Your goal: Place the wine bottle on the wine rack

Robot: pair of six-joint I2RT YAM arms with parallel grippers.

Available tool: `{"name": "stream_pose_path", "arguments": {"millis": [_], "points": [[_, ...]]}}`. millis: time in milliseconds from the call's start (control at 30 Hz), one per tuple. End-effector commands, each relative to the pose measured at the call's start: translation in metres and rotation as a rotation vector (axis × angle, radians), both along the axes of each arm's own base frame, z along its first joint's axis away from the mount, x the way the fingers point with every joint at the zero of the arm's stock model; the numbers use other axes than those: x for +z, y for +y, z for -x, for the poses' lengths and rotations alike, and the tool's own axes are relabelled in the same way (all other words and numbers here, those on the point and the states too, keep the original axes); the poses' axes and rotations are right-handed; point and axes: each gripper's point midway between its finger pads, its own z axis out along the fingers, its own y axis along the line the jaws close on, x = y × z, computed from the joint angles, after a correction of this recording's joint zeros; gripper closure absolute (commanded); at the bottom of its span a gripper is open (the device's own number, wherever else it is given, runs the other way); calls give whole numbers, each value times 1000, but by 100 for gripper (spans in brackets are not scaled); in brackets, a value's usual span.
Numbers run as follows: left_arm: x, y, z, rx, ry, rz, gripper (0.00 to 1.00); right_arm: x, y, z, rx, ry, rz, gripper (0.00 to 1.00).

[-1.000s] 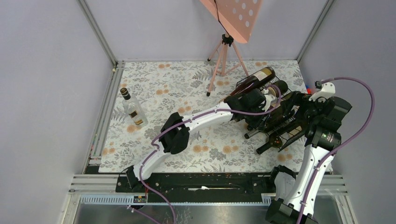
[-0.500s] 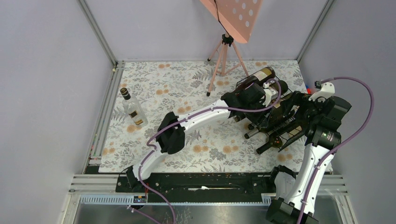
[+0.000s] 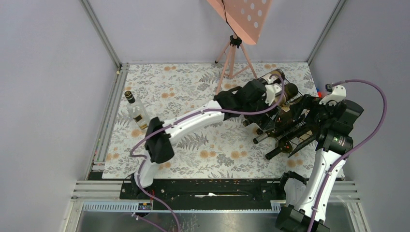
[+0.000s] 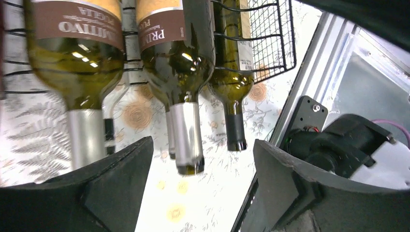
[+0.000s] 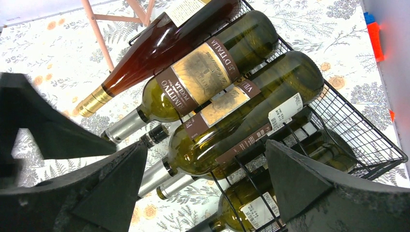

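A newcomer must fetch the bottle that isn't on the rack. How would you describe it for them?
On the floral table, look to the left edge, far from the black wire rack on the right. One bottle stands there alone: clear glass with a dark cap, unlike the dark bottles lying in the rack.

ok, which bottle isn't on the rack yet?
The clear bottle, standing alone by the mat's left edge; the rest lie on the wire rack.

On the wine rack [image 5: 367, 135], the upper green bottle [image 5: 251, 34] has a brown band reading "IMITIVO PUGLIA" and a gold label reading "D ITALIA". The bottle below it [image 5: 300, 72] shows "VIL". Seen upside down from the left wrist, the left-hand bottle [image 4: 77, 72] reads "MITIVO PUGLIA" and the middle bottle [image 4: 176, 67] reads "PRIM". Smaller print is unreadable.
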Motion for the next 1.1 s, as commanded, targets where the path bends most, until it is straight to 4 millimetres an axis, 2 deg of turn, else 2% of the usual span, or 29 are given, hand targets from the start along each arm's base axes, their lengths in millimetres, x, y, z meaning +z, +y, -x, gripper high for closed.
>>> {"name": "stream_pose_path", "arguments": {"millis": [0, 167, 367, 533, 667, 733, 867, 1000, 1067], "points": [[82, 40, -15, 46, -216, 85, 18, 13, 5, -2, 35, -53, 11, 0], [107, 109, -50, 162, -371, 5, 15, 12, 5, -2, 38, -49, 8, 0], [143, 225, -93, 371, -483, -102, 13, 6, 6, -5, 53, -31, -15, 0], [169, 328, -104, 550, -579, -161, 12, 2, 6, -7, 60, -18, -24, 0], [180, 410, -111, 759, -651, -251, 11, 0, 6, -8, 59, -14, -23, 0], [184, 445, -110, 850, -655, -270, 10, 0, 6, -8, 62, -15, -22, 0], [176, 500, -104, 982, -603, -313, 5, -3, 5, -10, 63, -3, -29, 0], [154, 528, -98, 1043, -481, -292, 4, -5, 7, -10, 80, 2, -42, 0], [134, 537, -96, 1054, -406, -285, 4, -6, 7, -11, 81, 7, -45, 0]]}}
